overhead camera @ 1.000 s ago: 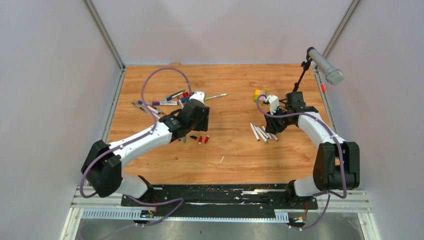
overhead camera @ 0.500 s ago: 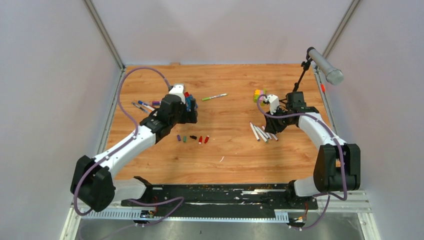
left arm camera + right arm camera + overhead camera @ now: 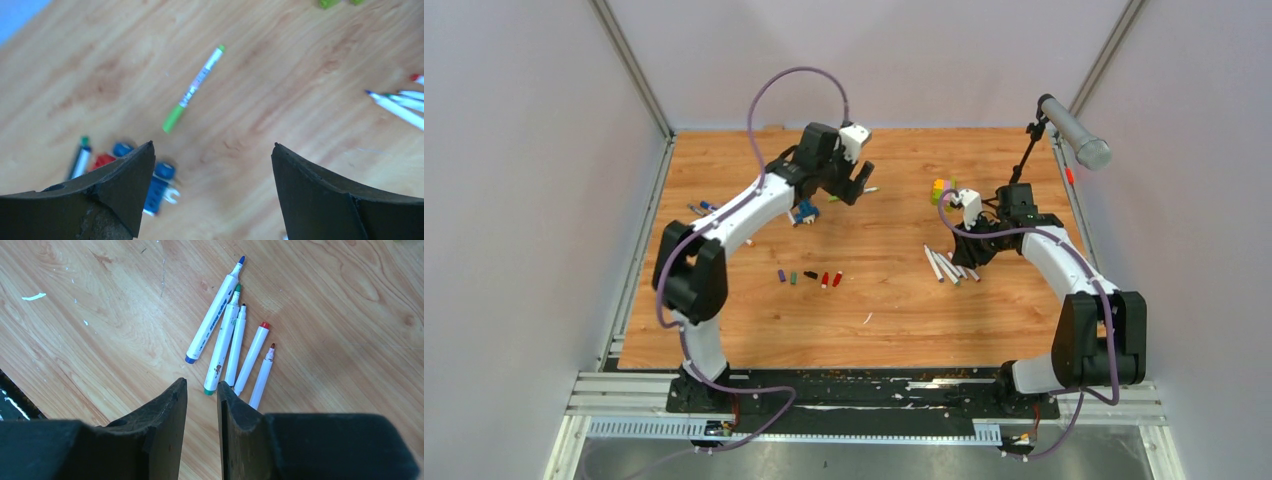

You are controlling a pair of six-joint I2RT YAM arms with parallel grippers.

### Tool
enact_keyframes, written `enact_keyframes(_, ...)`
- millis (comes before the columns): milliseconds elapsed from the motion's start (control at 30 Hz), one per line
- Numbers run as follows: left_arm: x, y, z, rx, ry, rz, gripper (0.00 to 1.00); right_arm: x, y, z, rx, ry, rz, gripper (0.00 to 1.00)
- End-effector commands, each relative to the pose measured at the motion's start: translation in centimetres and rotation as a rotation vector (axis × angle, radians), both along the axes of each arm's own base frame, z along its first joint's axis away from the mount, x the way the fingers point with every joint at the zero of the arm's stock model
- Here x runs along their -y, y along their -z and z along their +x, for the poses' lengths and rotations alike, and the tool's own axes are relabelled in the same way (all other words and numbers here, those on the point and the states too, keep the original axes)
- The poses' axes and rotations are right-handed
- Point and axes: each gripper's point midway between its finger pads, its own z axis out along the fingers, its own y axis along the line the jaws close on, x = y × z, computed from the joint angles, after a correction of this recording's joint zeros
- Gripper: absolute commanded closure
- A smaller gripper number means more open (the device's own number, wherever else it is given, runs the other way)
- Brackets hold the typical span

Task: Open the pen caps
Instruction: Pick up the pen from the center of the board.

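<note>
A green-capped pen [image 3: 194, 89] lies alone on the wood, ahead of my left gripper [image 3: 212, 150], which hovers wide open and empty above it at the far centre [image 3: 852, 188]. Several loose pen caps [image 3: 810, 276] lie in a short row mid-table. Several uncapped white pens [image 3: 235, 347] lie side by side just beyond my right gripper [image 3: 201, 385]. Its jaws stand a narrow gap apart with nothing between them, low over the board [image 3: 969, 250]. A few capped pens [image 3: 701, 208] show at the far left; the left arm hides others.
A blue-and-red brick figure [image 3: 802, 212] lies under the left forearm, also seen in the left wrist view [image 3: 157, 185]. A yellow-green-pink block stack [image 3: 942, 188] sits behind the right gripper. A black microphone stand [image 3: 1027, 155] rises at the far right edge.
The left arm swung from over the cap row up and right to the far centre above the green pen, its jaws opening wide. The right arm stayed put.
</note>
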Motion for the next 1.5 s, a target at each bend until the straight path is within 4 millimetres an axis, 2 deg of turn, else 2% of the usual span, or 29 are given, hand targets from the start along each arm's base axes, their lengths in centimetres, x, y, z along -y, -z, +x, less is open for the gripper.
enact_keyframes(0, -1.2, 2.9, 2.6, -0.020, 0.178, 0.329, 0.09, -0.8, -2.5, 0.9, 0.081, -0.046, 0.028, 0.70)
enact_keyframes(133, 0.1, 4.9, 4.9, -0.045, 0.249, 0.391, 0.18, -1.0, -2.5, 0.8, 0.079, -0.052, 0.034, 0.70)
enact_keyframes(200, 1.1, 4.8, 6.1, -0.033, 0.280, 0.374, 0.22, -1.0, -2.5, 0.7, 0.079, -0.054, 0.038, 0.70)
enact_keyframes(300, 2.1, 5.9, 7.2, -0.034, 0.322, 0.360, 0.27, -1.2, -2.6, 0.7, 0.079, -0.060, 0.042, 0.70)
enact_keyframes(333, 2.2, 6.4, 7.4, -0.036, 0.330, 0.362, 0.33, -1.3, -2.6, 0.7, 0.080, -0.063, 0.044, 0.70)
enact_keyframes(400, 2.3, 7.5, 7.9, -0.046, 0.341, 0.363, 0.36, -1.3, -2.7, 0.6, 0.080, -0.065, 0.044, 0.70)
enact_keyframes(533, 1.7, 9.7, 8.7, -0.083, 0.333, 0.347, 0.37, -1.4, -2.8, 0.6, 0.081, -0.069, 0.046, 0.70)
enact_keyframes(667, 1.2, 11.1, 9.2, -0.112, 0.325, 0.314, 0.40, -1.7, -2.8, 0.5, 0.079, -0.077, 0.049, 0.70)
enact_keyframes(1033, 0.1, 13.6, 9.9, -0.157, 0.306, 0.287, 0.50, -2.0, -2.6, 0.3, 0.075, -0.090, 0.043, 0.70)
enact_keyframes(1233, 0.2, 14.3, 9.0, -0.205, 0.310, 0.258, 0.72, -2.0, -2.6, 0.4, 0.076, -0.090, 0.042, 0.70)
enact_keyframes(1333, 0.4, 14.7, 8.2, -0.245, 0.311, 0.235, 0.75, -2.0, -2.7, 0.4, 0.081, -0.091, 0.042, 0.70)
enact_keyframes(1467, 0.4, 15.3, 7.0, -0.311, 0.297, 0.210, 0.86, -2.1, -2.9, 0.3, 0.084, -0.092, 0.045, 0.70)
